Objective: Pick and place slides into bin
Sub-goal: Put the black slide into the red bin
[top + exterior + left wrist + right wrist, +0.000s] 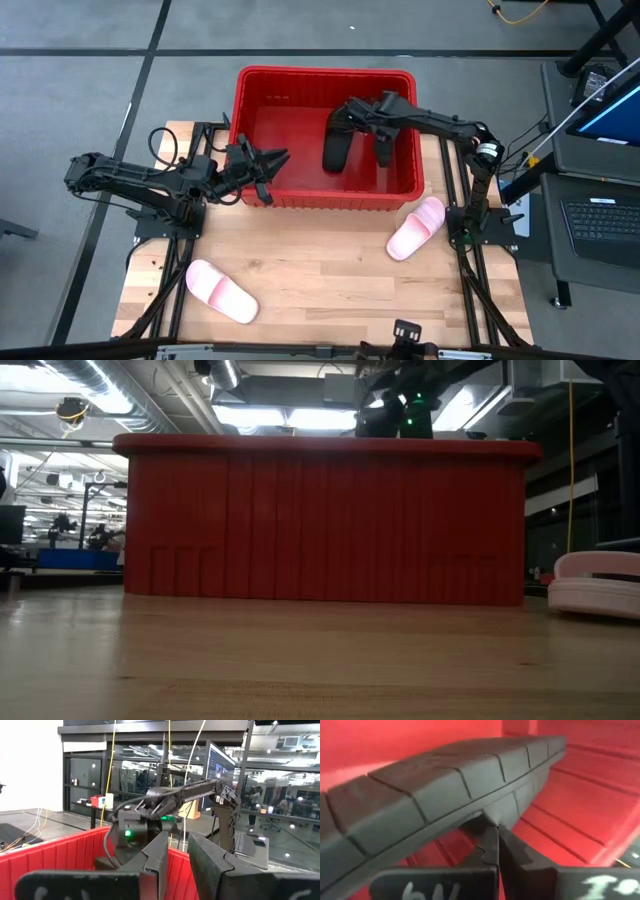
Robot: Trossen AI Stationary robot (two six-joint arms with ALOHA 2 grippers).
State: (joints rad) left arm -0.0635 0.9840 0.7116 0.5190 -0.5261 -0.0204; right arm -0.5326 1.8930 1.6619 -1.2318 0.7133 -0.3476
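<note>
Black slides (338, 150) behind the bin (320, 520) wall in low view; pink slide (598, 585) edge-cropped.

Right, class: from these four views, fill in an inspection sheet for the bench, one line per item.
Surface: wooden table, bare between things.
Job's things: red bin at the far edge; two black slides inside it, one in the right gripper; two pink slides on the table, one front left, one beside the bin's right front corner.
Clutter: nothing seen.
Grippers: right gripper shut on a black slide's edge inside the bin; left gripper at the bin's left front corner, empty.
Cables: yellow cable on the floor.
Surroundings: laptop on a stand, right.
</note>
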